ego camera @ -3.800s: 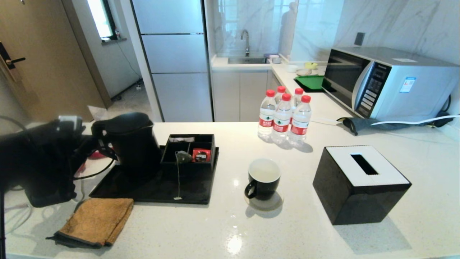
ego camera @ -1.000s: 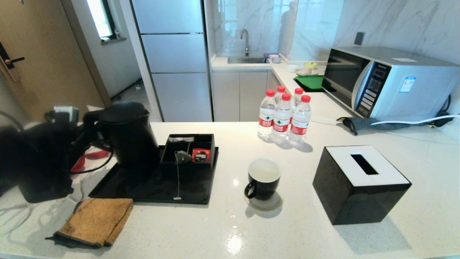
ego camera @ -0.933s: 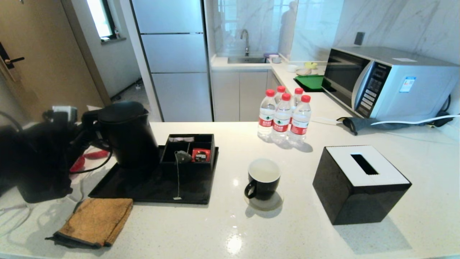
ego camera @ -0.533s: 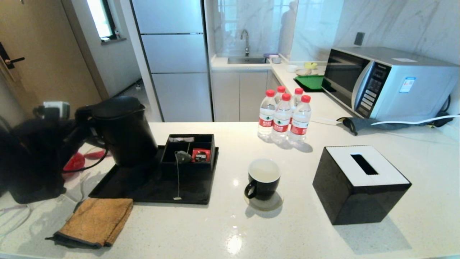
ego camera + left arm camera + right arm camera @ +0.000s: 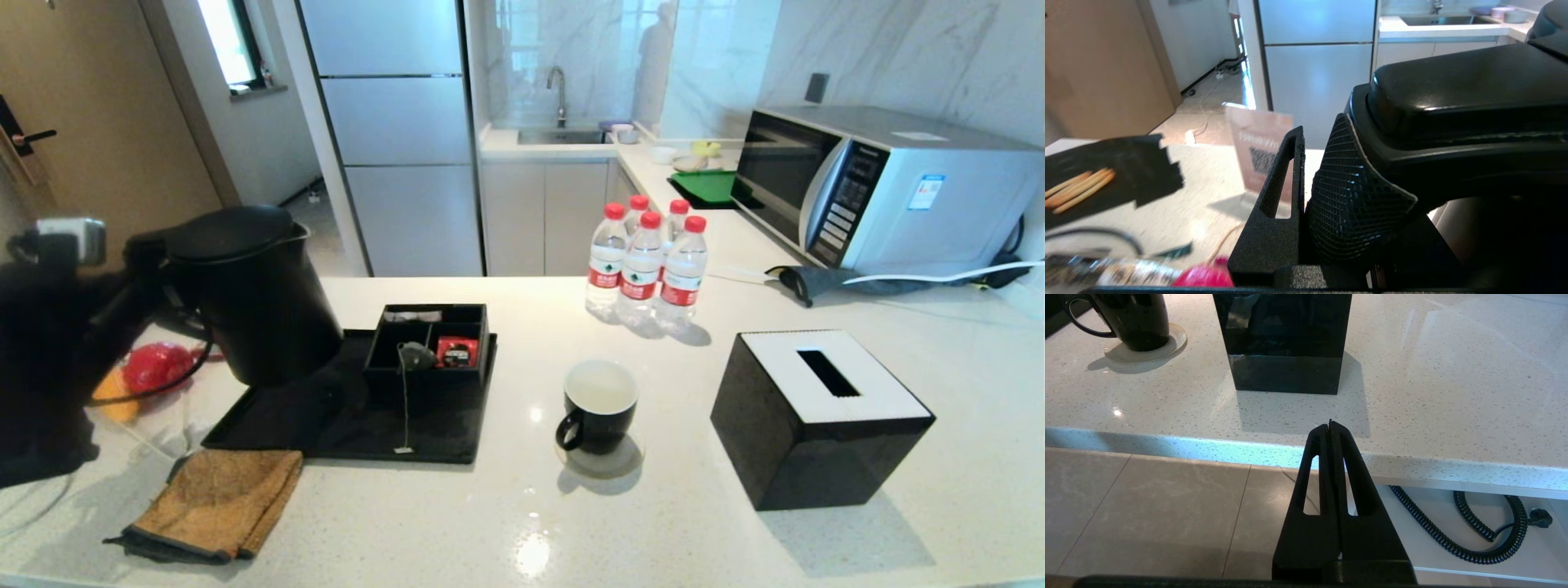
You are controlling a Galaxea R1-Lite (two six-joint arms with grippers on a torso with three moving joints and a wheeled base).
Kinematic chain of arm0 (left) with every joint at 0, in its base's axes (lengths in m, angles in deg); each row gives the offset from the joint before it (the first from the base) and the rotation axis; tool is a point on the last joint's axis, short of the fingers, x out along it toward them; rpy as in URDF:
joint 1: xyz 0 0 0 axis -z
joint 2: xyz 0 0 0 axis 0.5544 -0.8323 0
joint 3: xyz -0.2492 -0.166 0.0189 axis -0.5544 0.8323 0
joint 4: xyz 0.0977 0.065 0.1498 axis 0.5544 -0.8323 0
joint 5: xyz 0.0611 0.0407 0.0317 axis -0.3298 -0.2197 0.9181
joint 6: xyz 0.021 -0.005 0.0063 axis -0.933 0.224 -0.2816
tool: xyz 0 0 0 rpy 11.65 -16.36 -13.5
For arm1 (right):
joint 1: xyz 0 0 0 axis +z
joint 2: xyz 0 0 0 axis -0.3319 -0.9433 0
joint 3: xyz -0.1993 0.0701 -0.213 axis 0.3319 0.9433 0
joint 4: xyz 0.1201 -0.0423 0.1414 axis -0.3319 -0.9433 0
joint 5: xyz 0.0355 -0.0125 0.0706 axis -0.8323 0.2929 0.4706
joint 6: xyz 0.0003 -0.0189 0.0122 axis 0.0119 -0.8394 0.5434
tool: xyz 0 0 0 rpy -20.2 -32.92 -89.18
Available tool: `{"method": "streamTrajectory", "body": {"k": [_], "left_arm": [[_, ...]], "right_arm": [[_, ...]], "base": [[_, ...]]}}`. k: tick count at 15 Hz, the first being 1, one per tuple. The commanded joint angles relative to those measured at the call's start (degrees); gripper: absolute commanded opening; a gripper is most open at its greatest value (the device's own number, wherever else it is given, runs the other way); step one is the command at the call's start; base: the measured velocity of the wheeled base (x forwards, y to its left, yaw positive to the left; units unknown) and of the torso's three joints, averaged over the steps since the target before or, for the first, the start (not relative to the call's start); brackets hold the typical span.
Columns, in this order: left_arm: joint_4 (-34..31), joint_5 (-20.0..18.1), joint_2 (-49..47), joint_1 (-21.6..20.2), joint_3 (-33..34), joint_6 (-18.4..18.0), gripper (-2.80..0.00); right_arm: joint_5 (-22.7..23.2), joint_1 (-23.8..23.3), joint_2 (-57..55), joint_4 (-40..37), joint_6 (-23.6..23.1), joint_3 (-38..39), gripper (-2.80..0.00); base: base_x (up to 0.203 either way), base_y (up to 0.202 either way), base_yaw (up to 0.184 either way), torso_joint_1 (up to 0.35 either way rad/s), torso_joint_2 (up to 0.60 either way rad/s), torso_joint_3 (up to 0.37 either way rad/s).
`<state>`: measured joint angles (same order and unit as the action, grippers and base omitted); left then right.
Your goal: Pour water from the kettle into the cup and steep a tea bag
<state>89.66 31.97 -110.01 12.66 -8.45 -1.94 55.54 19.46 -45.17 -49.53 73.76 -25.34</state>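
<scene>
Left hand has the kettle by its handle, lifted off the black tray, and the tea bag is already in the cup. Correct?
Not quite. The tea bag is not in the cup: the head view shows it in the black organizer box on the black tray, its string trailing over the tray. The rest holds: the left hand grips the kettle by its handle, lifted off the tray.

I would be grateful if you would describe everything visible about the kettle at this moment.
The kettle is tall, matte black, seemingly plastic, with a domed lid closed on top, a small spout at its rim and a big loop handle. It hangs lifted above the left end of the black tray, tilted slightly, its base clear of the tray. The left gripper is shut on its handle; the textured pad presses against the glossy handle in the left wrist view. Nothing else touches it.
</scene>
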Motion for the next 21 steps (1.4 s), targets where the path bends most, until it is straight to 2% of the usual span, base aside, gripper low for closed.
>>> {"method": "streamTrajectory", "body": {"k": [1,5,9,12,13,15,19,21], "left_arm": [[0.5,-0.21,6.51,-0.04,4.45,0.03,-2.8],[-0.18,-0.5,14.33,0.67,11.42,0.03,-2.8],[-0.4,-0.49,19.56,4.51,17.35,-0.05,-2.8],[-1.14,0.0,22.28,10.86,19.4,0.03,-2.8],[-2.85,0.22,24.01,13.56,19.93,0.03,-2.8],[-10.28,1.02,27.49,18.77,20.15,-0.03,-2.8],[-17.62,5.99,27.48,26.85,16.14,-0.79,-2.8],[-21.3,9.15,26.43,29.14,13.16,-3.22,-2.8]], "right_arm": [[0.05,0.01,-0.07,-0.07,-0.03,0.0,-2.8],[0.05,0.01,-0.07,-0.07,-0.03,0.0,-2.8],[0.05,0.01,-0.07,-0.07,-0.03,0.0,-2.8],[0.05,0.01,-0.07,-0.07,-0.03,0.0,-2.8],[0.05,0.01,-0.07,-0.07,-0.03,0.0,-2.8],[0.05,0.01,-0.07,-0.07,-0.03,0.0,-2.8],[0.05,0.01,-0.07,-0.07,-0.03,0.0,-2.8],[0.05,0.01,-0.07,-0.07,-0.03,0.0,-2.8]], "base": [[0.0,0.0,0.0,0.0,0.0,0.0],[0.0,0.0,0.0,0.0,0.0,0.0],[0.0,0.0,0.0,0.0,0.0,0.0],[0.0,0.0,0.0,0.0,0.0,0.0],[0.0,0.0,0.0,0.0,0.0,0.0],[0.0,0.0,0.0,0.0,0.0,0.0],[0.0,0.0,0.0,0.0,0.0,0.0],[0.0,0.0,0.0,0.0,0.0,0.0]]}}
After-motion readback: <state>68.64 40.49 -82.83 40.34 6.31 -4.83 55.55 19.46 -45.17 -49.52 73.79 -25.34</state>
